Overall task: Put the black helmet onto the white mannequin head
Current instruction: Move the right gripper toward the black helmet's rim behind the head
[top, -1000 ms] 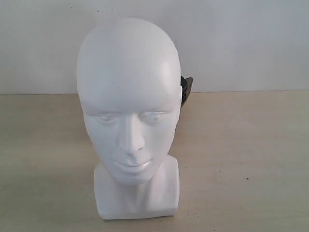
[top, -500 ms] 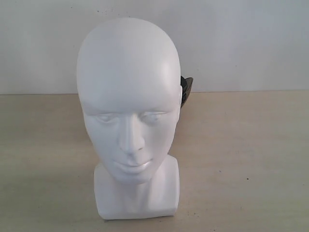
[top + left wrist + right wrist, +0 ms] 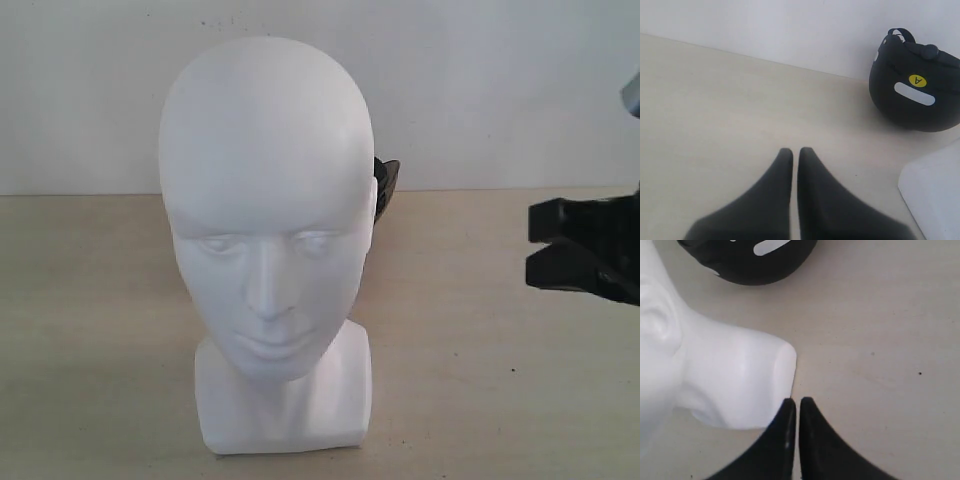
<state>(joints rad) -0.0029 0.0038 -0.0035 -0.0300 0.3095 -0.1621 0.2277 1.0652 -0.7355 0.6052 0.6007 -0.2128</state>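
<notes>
The white mannequin head [image 3: 265,240] stands upright on the table in the middle of the exterior view, facing the camera. Behind it the black helmet [image 3: 386,182] shows only as a dark sliver past its right side. The left wrist view shows most of the helmet [image 3: 915,85], resting on the table near the wall, with a corner of the mannequin [image 3: 935,197] nearby. My left gripper [image 3: 791,150] is shut and empty, well short of the helmet. My right gripper [image 3: 796,400] is shut and empty beside the mannequin's neck base [image 3: 735,385], with the helmet [image 3: 750,260] beyond. It enters the exterior view at the right [image 3: 532,245].
A pale wooden table [image 3: 500,380] carries everything. A plain white wall [image 3: 500,90] rises close behind the helmet. Bare tabletop lies on both sides of the head.
My right gripper has come into the exterior view from the right edge. The head and the helmet have not moved.
</notes>
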